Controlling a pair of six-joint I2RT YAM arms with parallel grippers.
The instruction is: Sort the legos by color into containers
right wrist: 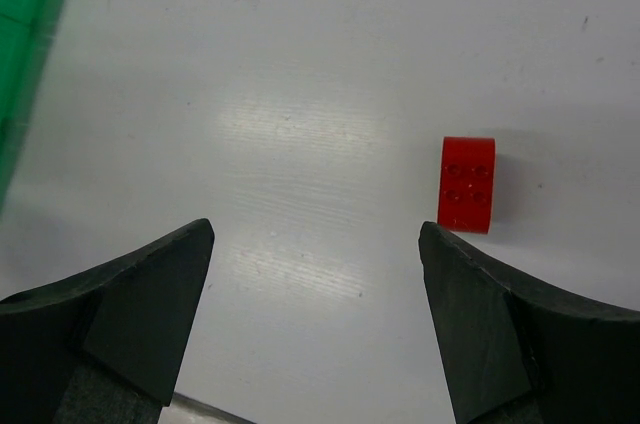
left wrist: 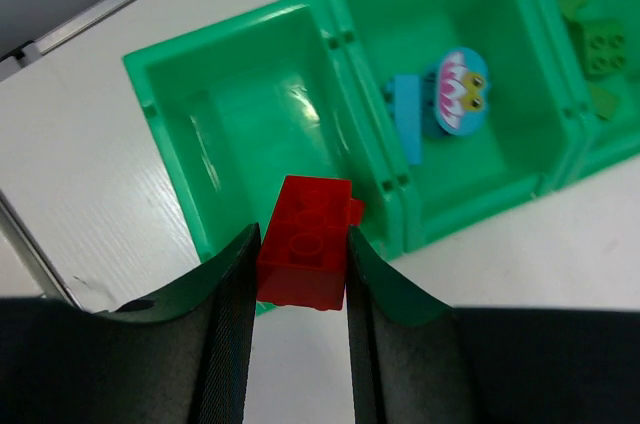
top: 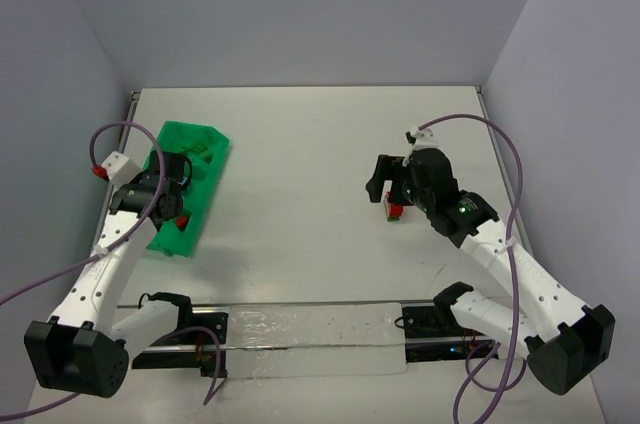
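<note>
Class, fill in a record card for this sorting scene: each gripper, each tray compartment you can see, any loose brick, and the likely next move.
left gripper: shut on the held red brick, at the near edge of the tray
right gripper: open, holding nothing, above the table
end compartment: a red brick
next compartment: a blue brick and a round picture piece
third compartment: green bricks
loose red brick: on the table, beside the right gripper, ungripped
likely next move: probably dropping the held red brick into the end compartment
</note>
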